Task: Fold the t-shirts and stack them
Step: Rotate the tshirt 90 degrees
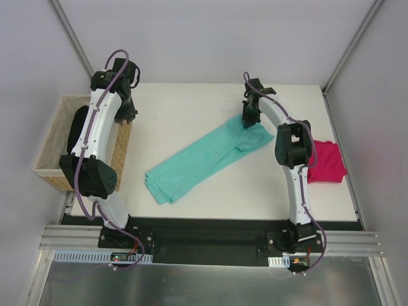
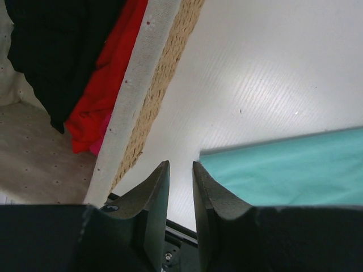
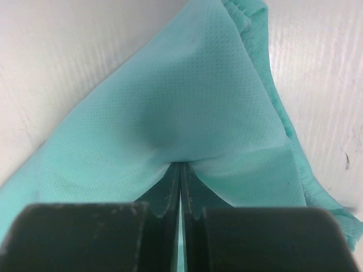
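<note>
**Teal t-shirt** (image 1: 204, 156). Laid as a long diagonal band across the table (image 1: 191, 105). Apparently folded lengthwise already, going by the doubled edges at the near-left end. Far-right end bunched under the right gripper (image 1: 247, 121).

**Pink t-shirt** (image 1: 326, 162). Folded to a compact block at the table's right edge, partly hidden behind the right arm, well apart from the teal one.

**Right gripper.** Pressed together on a peak of teal cloth, with the fabric tented up to the fingertips.

**Left gripper** (image 1: 129, 113). Over the far-left corner, just beside the basket (image 1: 48, 167). Jaws a narrow way apart, nothing between them.

**Handling, as judged.** Light, limp, thin knit, with no stiffness to carry a fold. Likely to sag and drag on the smooth table if lifted from one point. Best taken at corners or hems, one pinch per arm, through all layers to keep the fold from slipping open. Free near-left end the obvious second hold.

**Views.**
- Overhead only: the whole layout and the pink shirt.
- Right wrist only: the weave, a hemmed edge, and the pinch itself.
- Left wrist only: the red garment (image 2: 105, 79) in the basket (the black garment (image 2: 57, 45) shows overhead too), with possibly a sliver of pink beneath, too small to be sure. Also a straight teal edge near the fingers, not touching.
</note>
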Motion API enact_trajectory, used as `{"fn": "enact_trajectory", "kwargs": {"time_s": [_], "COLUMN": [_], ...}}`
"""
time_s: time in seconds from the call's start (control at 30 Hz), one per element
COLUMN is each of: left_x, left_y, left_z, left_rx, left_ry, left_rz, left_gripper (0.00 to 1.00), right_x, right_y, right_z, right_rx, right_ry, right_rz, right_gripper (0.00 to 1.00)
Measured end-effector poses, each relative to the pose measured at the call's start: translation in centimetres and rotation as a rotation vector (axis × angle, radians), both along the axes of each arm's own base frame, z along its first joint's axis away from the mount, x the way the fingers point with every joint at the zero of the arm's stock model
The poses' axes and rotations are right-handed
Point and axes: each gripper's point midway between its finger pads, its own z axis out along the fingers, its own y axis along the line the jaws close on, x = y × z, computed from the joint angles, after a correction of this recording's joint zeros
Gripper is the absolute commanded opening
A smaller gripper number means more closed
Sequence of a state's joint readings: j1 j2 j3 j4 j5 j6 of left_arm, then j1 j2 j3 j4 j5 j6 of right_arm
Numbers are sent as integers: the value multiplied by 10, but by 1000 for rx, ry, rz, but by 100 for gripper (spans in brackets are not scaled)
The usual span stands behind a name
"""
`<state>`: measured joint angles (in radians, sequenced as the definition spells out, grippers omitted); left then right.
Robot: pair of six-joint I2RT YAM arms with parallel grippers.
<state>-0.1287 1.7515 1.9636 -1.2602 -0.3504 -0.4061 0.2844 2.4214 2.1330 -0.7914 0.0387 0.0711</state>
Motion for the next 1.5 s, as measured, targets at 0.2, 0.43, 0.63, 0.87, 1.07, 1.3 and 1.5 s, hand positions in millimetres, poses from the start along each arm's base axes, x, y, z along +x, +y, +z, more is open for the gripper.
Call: {"fn": "enact_trajectory", "kwargs": {"time_s": [0.2, 0.43, 0.63, 0.87, 1.07, 1.3, 1.5], "left_x": [-6, -17, -24, -26, -20, -14, -11], "left_y": [3, 3, -6, -20, -24, -30, -35], "left_z": [2, 1, -24, -70, -112, -135, -119], "left_rx": [0, -5, -51, -123, -133, -158, -188], "left_ry": [5, 7, 54, 121, 179, 204, 139], "left_rz": [6, 4, -16, -50, -72, -78, -81], "left_gripper": [22, 22, 21, 19, 16, 16, 19], "right_x": [17, 30, 29, -8, -41, -78, -86], "right_y": [13, 14, -1, -23, -33, -40, -34], "right_z": [2, 14, 73, 222, 246, 159, 118], "right_rx": [48, 47, 16, 6, -8, -71, -55], "right_ry": [-52, -106, -204, -473, -511, -261, -151], "right_rz": [77, 127, 131, 102, 75, 63, 73], "right_gripper": [1, 47, 50, 9, 1, 1, 1]}}
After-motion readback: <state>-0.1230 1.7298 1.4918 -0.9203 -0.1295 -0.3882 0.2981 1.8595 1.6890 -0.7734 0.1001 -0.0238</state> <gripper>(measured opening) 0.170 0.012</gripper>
